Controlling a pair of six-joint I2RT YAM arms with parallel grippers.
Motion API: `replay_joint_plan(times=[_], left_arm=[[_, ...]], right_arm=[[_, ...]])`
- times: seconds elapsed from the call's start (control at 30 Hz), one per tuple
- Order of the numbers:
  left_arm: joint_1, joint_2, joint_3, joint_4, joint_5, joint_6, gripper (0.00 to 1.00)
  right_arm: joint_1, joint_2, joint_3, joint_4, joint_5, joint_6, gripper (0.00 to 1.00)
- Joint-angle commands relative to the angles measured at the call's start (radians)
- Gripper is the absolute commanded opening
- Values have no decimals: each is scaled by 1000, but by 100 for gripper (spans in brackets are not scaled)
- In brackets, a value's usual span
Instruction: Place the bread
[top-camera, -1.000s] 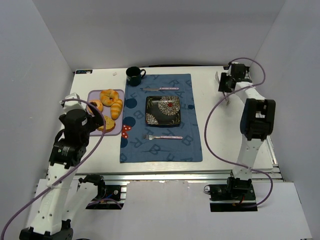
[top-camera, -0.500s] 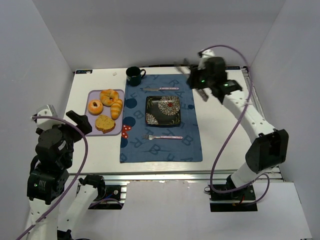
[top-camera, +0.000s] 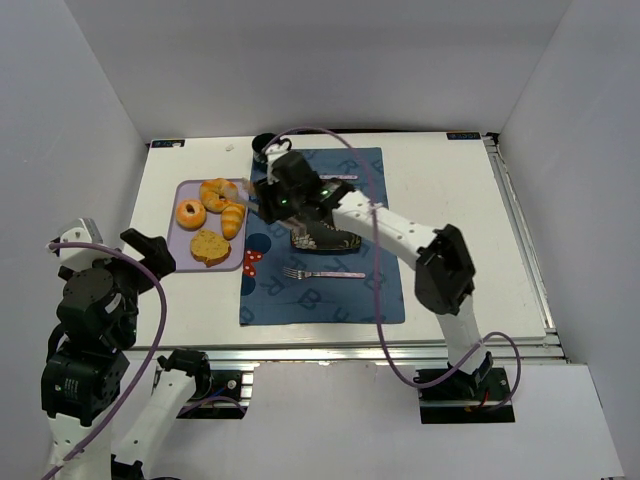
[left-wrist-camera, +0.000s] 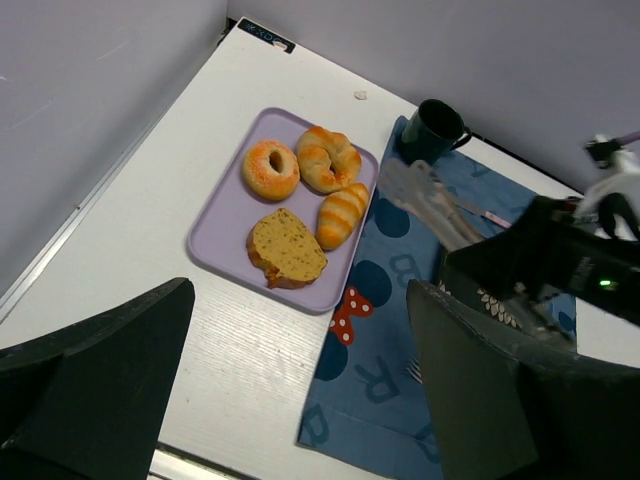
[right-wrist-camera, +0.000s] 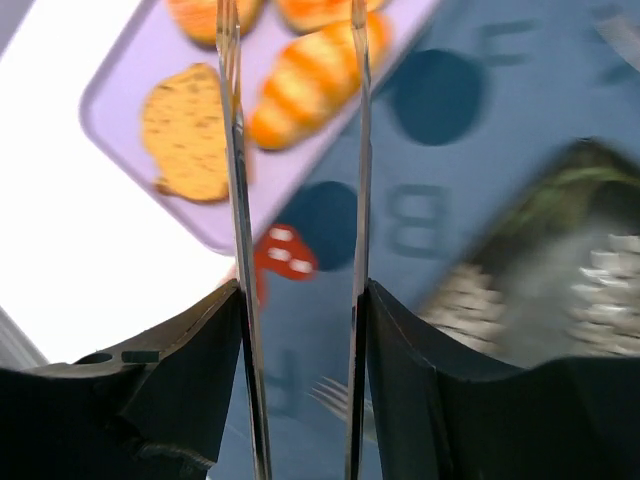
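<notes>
Found the right arm stretched forward and far across toward the left side, elbow bent, wrist angled down, with the right claw holding metal tongs, their two thin arms parallel and parted, nothing gripped between them. Noted the left arm folded back near its base at the near left, raised, left claw tilted downward with jaws spread wide and empty.

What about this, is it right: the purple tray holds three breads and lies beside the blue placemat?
No: the purple tray holds four breads, not three, as the left wrist view shows. It does lie beside the blue placemat.
</notes>
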Motion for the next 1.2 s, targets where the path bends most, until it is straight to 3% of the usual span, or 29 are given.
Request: replay_joint_plan(times=[0.0,0.47,1.17], left_arm=[[-3,0,9,-19,-15,2,98],[-3,-40,-18,-42,8,-1,98],[-3,-72,-41,-65,-8,39,98]], right_arm=[[61,55,104,-23,92,127,56],[182,269,303,-79,360,403,61],[184,401,388,-119,362,426,61]])
